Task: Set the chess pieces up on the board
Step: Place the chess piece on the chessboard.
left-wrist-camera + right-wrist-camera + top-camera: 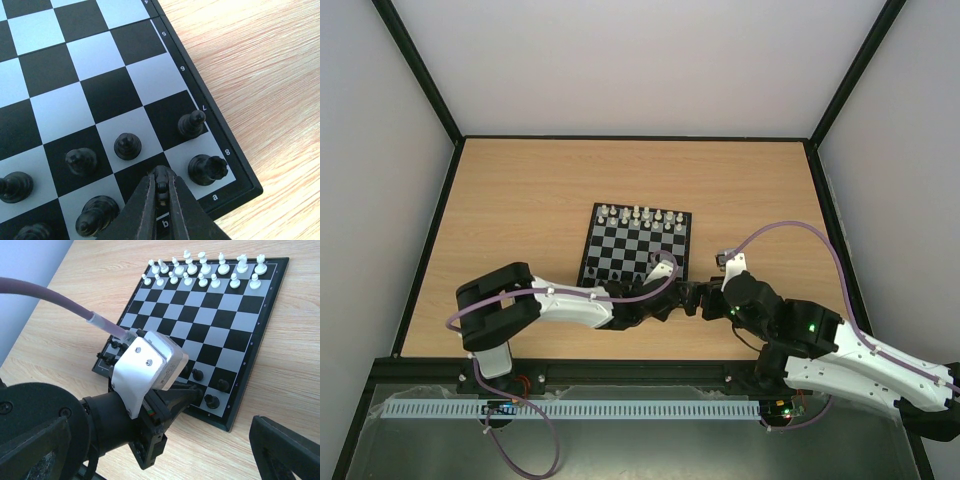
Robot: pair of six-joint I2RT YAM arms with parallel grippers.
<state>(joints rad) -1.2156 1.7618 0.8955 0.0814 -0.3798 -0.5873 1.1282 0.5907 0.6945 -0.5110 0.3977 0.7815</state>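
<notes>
The left gripper [161, 176] is pinched shut on a tiny black piece [161, 187]. It hangs low over the dark square just beside the near right corner of the board [620, 250]. That square looks bare, so I think the piece is meant to go there.

A black rook [207, 169] stands in the corner itself. Black pawns [127, 146] stand in the next row, and more black pieces sit further left along the near edge. The arm hides some of them, so I cannot count them all.

The white pieces [205, 272] fill both far rows — that side looks done. The black side looks partly done.

The right gripper [698, 296] waits just off the board's near right corner. Its fingers [285, 445] are spread wide and hold nothing.
</notes>
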